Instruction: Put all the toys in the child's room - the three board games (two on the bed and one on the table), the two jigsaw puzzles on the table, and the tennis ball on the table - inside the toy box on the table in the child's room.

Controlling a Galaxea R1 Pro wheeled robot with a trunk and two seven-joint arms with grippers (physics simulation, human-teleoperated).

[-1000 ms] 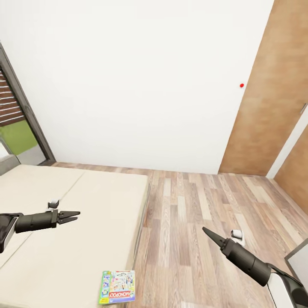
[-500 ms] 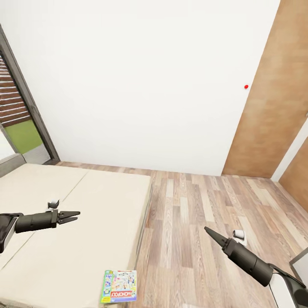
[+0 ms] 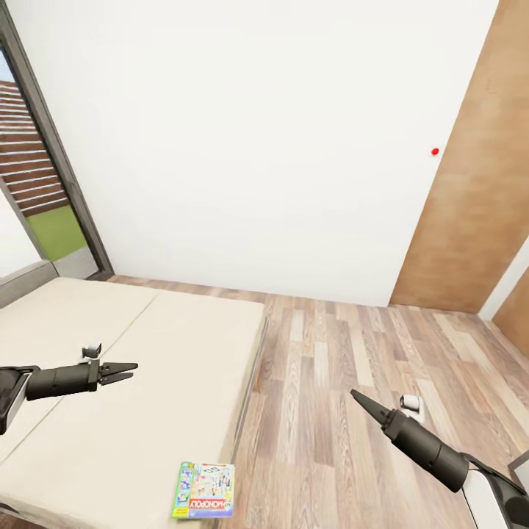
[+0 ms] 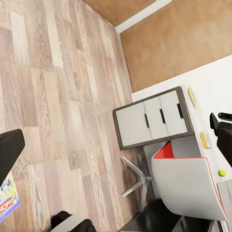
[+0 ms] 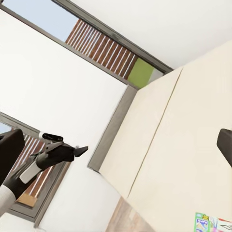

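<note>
One "MONOPOLY"-lettered board game (image 3: 203, 490) at the bed (image 3: 147, 382) corner

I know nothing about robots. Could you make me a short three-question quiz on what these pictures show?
1. True or false: the Monopoly box lies on the bed, near its edge.
2. Which is held in the left hand? A) a ball B) a game box C) nothing
3. Fill in: the floor is made of ____ planks.

Key: 1 true. 2 C; the right hand also holds nothing. 3 wood.
</note>
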